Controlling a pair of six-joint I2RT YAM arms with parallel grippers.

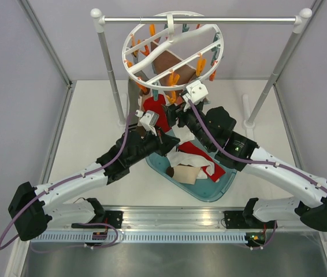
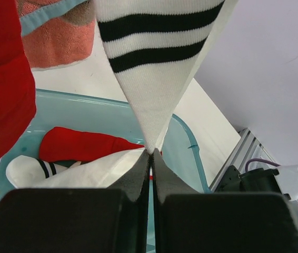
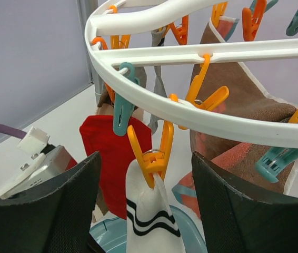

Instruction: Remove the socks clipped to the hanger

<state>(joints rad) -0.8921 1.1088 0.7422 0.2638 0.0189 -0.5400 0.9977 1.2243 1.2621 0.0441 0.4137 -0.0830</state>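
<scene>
Left hand (image 2: 151, 158) pinched shut on the tip of the striped sock (image 2: 154, 68); sock hangs from an orange clip (image 3: 150, 158) on the hanger (image 3: 154, 103); right hand (image 3: 146, 174) wide open, holding nothing, fingers flanking that clip.

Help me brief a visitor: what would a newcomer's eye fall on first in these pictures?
The white round plastic hanger, bristling with orange and teal clips, hangs from the metal rail at the back. Below it a white sock with dark stripes hangs from an orange clip, its tip pinched in the shut left gripper, while the open right gripper brackets that clip.
</scene>
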